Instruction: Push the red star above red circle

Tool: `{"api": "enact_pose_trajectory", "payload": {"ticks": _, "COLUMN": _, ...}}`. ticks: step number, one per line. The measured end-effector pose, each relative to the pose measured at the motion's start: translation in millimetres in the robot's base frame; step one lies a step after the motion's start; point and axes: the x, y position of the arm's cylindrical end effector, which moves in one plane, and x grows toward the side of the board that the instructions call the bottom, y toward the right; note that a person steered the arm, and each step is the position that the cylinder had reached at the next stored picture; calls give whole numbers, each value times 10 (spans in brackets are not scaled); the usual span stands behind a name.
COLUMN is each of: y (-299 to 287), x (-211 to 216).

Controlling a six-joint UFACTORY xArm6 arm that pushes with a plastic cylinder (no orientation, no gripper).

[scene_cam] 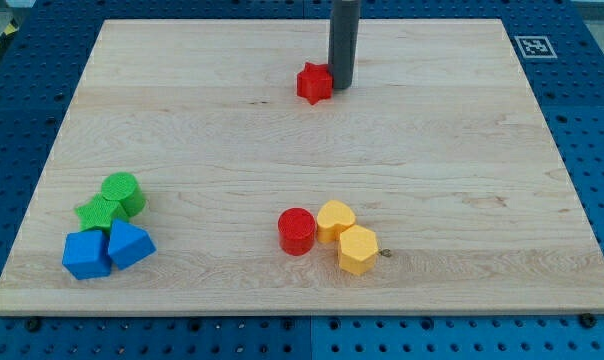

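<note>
My tip (341, 86) against red star (315, 83) — red circle (296, 231) well below.

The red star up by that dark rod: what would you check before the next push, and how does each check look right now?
1. My tip beside the red star, on its right: ok.
2. Tip touching the star: ok.
3. Star toward the view's top from the red circle: ok.
4. Star directly in line over the circle: not ok, slightly right.
5. Yellow blocks clear of the star: ok.
</note>
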Motion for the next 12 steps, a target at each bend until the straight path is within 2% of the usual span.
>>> {"api": "enact_pose_trajectory", "payload": {"ticks": 2, "y": 207, "x": 81}}
{"api": "enact_pose_trajectory", "payload": {"ticks": 4, "y": 219, "x": -416}}
{"api": "enact_pose_trajectory", "payload": {"ticks": 6, "y": -129, "x": -420}}
{"api": "enact_pose_trajectory", "payload": {"ticks": 7, "y": -173, "x": -325}}
{"api": "enact_pose_trajectory", "payload": {"ticks": 9, "y": -373, "x": 250}}
{"api": "enact_pose_trajectory", "payload": {"ticks": 10, "y": -489, "x": 374}}
{"api": "enact_pose_trajectory", "payload": {"ticks": 12, "y": -691, "x": 324}}
